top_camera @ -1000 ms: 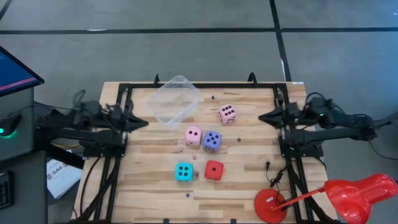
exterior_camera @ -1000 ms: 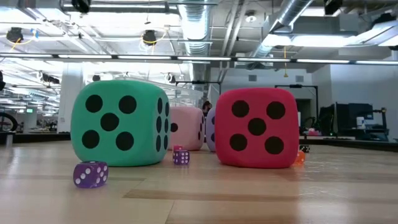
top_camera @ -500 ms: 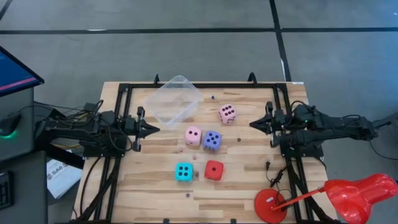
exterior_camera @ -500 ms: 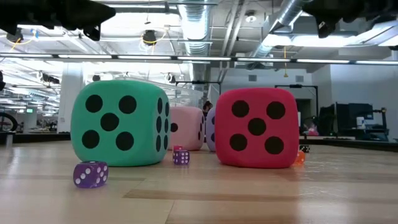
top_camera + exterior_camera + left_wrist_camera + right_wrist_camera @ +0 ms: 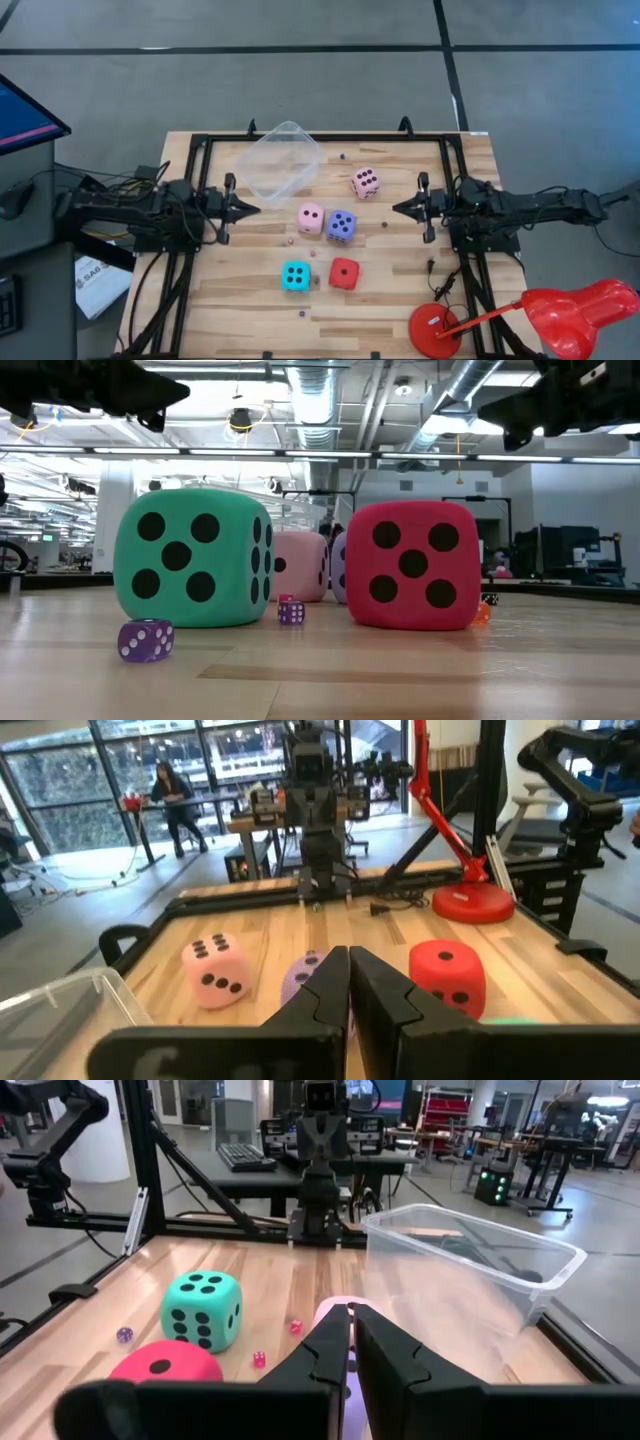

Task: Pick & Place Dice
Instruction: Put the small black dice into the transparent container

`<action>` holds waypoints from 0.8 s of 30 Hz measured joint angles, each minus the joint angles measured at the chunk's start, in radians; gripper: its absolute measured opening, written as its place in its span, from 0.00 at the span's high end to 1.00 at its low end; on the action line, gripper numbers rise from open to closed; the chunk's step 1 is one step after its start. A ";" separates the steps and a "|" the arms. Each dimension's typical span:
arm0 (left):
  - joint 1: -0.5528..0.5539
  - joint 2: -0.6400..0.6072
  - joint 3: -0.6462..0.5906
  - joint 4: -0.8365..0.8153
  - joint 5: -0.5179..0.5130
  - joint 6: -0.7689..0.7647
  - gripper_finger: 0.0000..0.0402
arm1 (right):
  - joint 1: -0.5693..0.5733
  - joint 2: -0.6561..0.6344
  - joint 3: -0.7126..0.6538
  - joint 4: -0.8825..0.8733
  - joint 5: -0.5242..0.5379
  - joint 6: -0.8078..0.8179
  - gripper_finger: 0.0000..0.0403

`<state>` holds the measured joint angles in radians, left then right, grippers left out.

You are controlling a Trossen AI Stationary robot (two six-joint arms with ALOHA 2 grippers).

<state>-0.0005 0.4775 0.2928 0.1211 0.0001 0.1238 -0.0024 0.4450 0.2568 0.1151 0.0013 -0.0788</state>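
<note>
Five rounded foam dice lie on the slatted wooden table [image 5: 400, 290]. One pale pink die [image 5: 365, 182] sits farthest back; the second pale pink die [image 5: 311, 217] sits just left of the violet-blue die [image 5: 341, 225] at mid-table. Nearer, the cyan die [image 5: 295, 276] lies left of the red die [image 5: 344, 273], slightly apart. A clear plastic tub [image 5: 281, 160] stands at the far left, empty. The left gripper [image 5: 253, 209] hovers at the left side, fingers pressed together, holding nothing (likewise the right gripper [image 5: 397, 208], opposite). Tiny purple dice [image 5: 146, 640] dot the near boards.
</note>
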 joint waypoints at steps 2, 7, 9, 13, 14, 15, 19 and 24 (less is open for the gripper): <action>0.000 0.028 0.000 0.000 0.000 0.000 1.00 | 0.000 0.000 0.000 -0.002 0.000 0.000 0.96; 0.000 0.106 0.000 0.047 0.000 -0.007 1.00 | 0.000 -0.001 0.000 0.001 0.000 -0.025 0.96; 0.000 0.131 0.000 0.096 0.000 -0.008 1.00 | 0.000 0.000 0.000 0.000 0.000 -0.026 0.96; 0.000 0.166 0.000 0.192 0.000 -0.008 1.00 | 0.002 0.000 0.000 -0.002 0.000 -0.026 0.96; 0.000 0.170 0.000 0.215 0.000 -0.008 1.00 | 0.001 0.000 0.000 -0.002 0.000 -0.019 0.96; 0.000 0.173 0.000 0.234 0.000 -0.008 1.00 | 0.001 0.000 0.000 -0.002 0.000 -0.005 0.96; 0.000 0.171 0.000 0.286 0.000 -0.008 1.00 | 0.001 0.000 0.000 -0.002 0.000 0.068 0.96; 0.000 0.170 0.000 0.338 0.000 -0.008 1.00 | 0.001 0.000 0.000 -0.002 0.000 0.079 0.96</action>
<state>-0.0002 0.6479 0.2932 0.4596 0.0006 0.1154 -0.0010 0.4446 0.2565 0.1131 0.0010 0.0002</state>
